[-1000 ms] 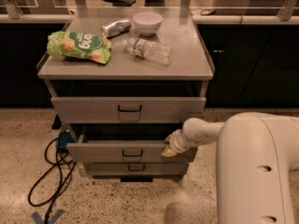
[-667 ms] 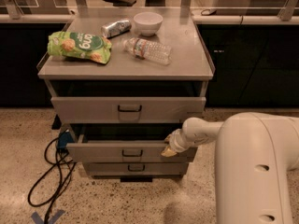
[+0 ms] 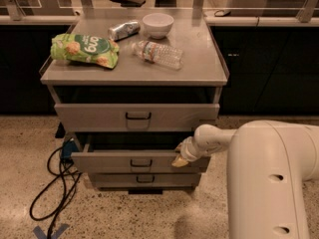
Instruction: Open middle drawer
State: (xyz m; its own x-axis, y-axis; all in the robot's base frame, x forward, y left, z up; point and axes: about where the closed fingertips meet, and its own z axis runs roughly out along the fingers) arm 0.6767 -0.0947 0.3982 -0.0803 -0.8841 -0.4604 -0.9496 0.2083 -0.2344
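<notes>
The middle drawer (image 3: pixel 109 162) is a wide grey metal drawer with a small black bar handle (image 3: pixel 141 162) at the centre of its front. It stands pulled out a little from the cabinet, with a dark gap above its front edge. My gripper (image 3: pixel 180 158) is at the right end of that drawer's front, at its top edge, at the tip of my white arm (image 3: pixel 214 138), which reaches in from the right. The taller top drawer (image 3: pixel 137 116) above also stands out somewhat. The narrow bottom drawer (image 3: pixel 144 179) lies below.
On the cabinet top (image 3: pixel 199 68) lie a green chip bag (image 3: pixel 84 50), a can (image 3: pixel 123 30), a white bowl (image 3: pixel 158 24) and a water bottle (image 3: pixel 158 54). A black cable (image 3: pixel 55 193) loops on the floor at the left. My arm's bulky body (image 3: pixel 271 183) fills the lower right.
</notes>
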